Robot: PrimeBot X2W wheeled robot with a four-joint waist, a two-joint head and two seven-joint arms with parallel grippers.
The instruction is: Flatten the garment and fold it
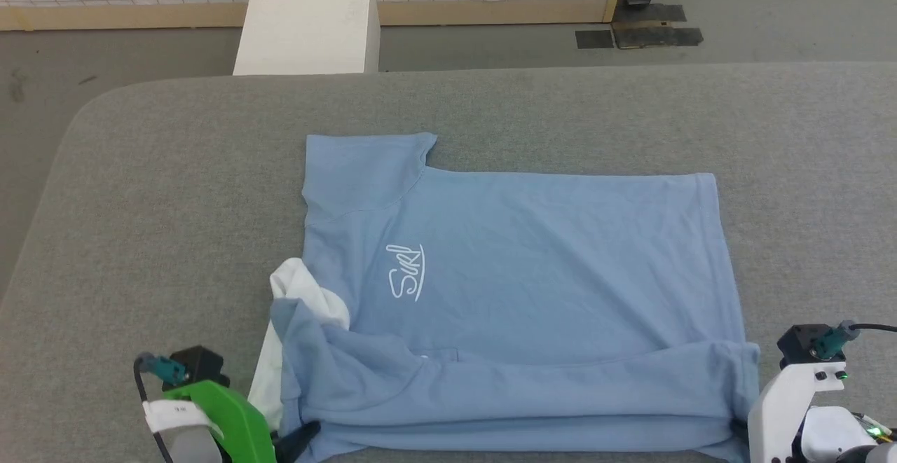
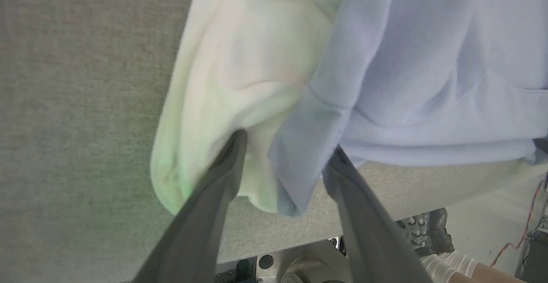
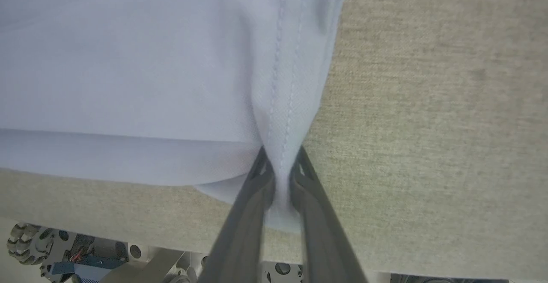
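The left tool (image 2: pixel 287 144) stood wide open at the near left corner, cloth lying loose between its fingers (image 2: pixel 205 214) and nothing gripped. The right tool (image 3: pixel 281 152) was pinched tight on the stitched hem (image 3: pixel 282 81) at the near right corner. The garment (image 1: pixel 518 260) lay mostly flat in the middle of the worktop (image 1: pixel 175 169), its near edge doubled over in a long band, white fabric (image 1: pixel 301 284) bunched out at the near left. I judged a first fold was being set down; next the right tool should release, and that rumpled corner wanted smoothing.
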